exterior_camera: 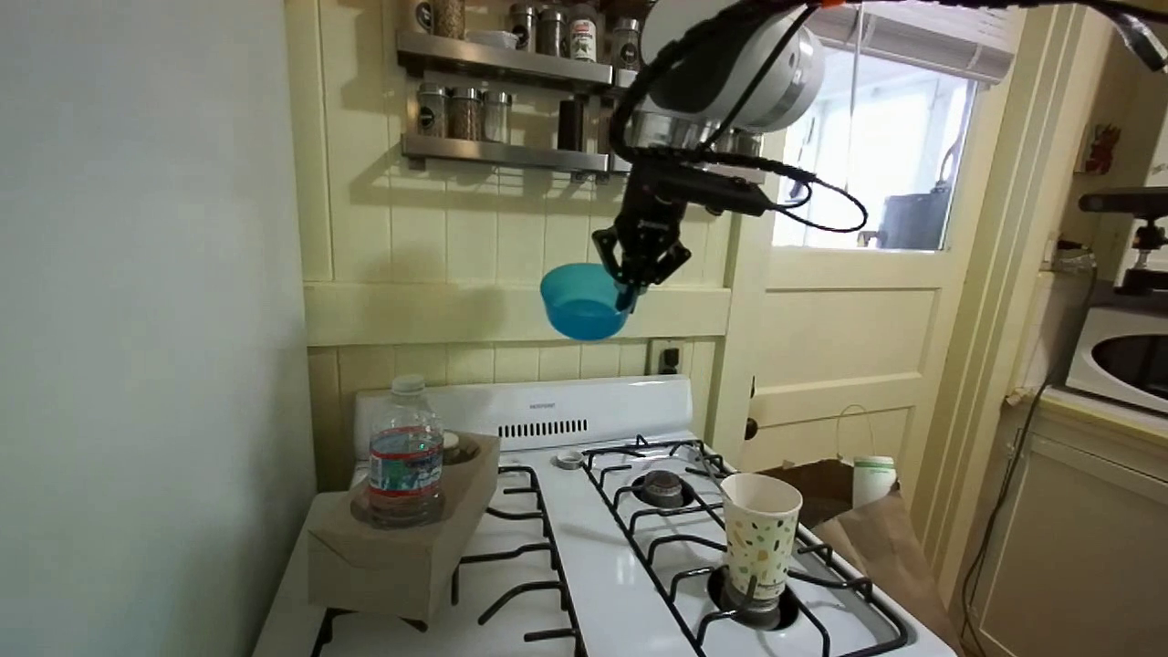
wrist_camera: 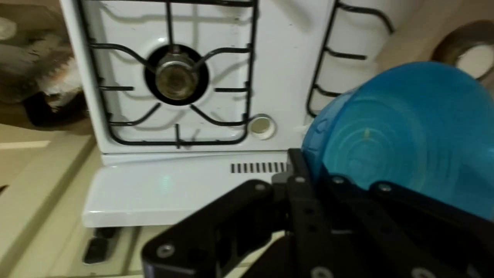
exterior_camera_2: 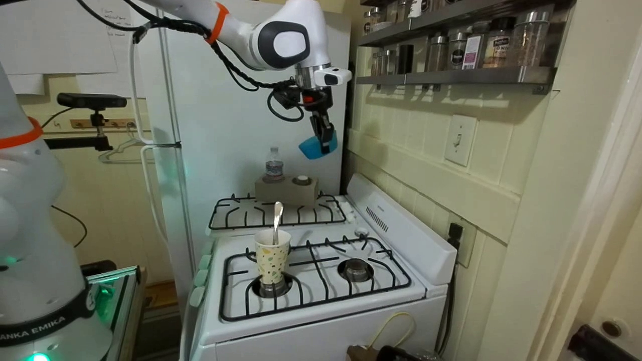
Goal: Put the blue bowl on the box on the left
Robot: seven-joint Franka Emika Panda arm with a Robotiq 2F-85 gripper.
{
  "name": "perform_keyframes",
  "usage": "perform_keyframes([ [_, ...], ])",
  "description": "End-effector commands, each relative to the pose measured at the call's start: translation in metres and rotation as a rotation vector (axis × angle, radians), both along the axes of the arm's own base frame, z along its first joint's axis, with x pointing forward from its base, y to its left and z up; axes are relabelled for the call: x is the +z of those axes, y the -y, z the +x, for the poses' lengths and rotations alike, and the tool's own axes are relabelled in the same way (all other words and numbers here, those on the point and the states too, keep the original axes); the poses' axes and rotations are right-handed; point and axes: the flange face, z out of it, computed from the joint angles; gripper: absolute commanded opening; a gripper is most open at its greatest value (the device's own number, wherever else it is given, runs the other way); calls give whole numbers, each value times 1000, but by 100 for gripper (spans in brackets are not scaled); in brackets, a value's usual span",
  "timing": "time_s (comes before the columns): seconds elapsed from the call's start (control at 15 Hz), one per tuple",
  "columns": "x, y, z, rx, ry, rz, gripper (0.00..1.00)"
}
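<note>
White gas stove (exterior_camera: 607, 566), panelled wall (exterior_camera: 502, 228) behind; blue bowl (exterior_camera: 579, 306) held tilted in the air above the stove, clamped by its rim in the gripper (wrist_camera: 312, 166). Lower down and apart from the bowl, in an exterior view, box (exterior_camera: 374, 575) sits at left on the stove, carrying a water bottle (exterior_camera: 406, 461); patterned paper cup (exterior_camera: 762, 538), metal utensil (exterior_camera_2: 277, 220) in it, stands at near right.

In an exterior view, we find the box (exterior_camera: 411, 566) at left with a bottle (exterior_camera: 406, 465) on it, and a cup (exterior_camera: 761, 529) at right. There, higher and between them, hangs the bowl (exterior_camera: 580, 306), its right side in the claw (exterior_camera: 628, 294). The cup holds a spoon (exterior_camera_2: 277, 220).
</note>
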Motion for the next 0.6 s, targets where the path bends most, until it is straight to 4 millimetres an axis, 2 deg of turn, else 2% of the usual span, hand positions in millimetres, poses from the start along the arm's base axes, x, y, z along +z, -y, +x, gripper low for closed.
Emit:
perform_keyframes([
  [0.0, -14, -56, 3, 180, -42, 75, 1],
  [0.07, -1, -44, -5, 101, -8, 35, 4],
  [0.13, -7, -57, -6, 137, -19, 46, 4],
  [0.2, -12, -61, -5, 154, -27, 49, 4],
  [0.4, -17, -56, 2, 163, -34, 51, 1],
  [0.53, -36, -78, 13, 171, -54, 61, 1],
])
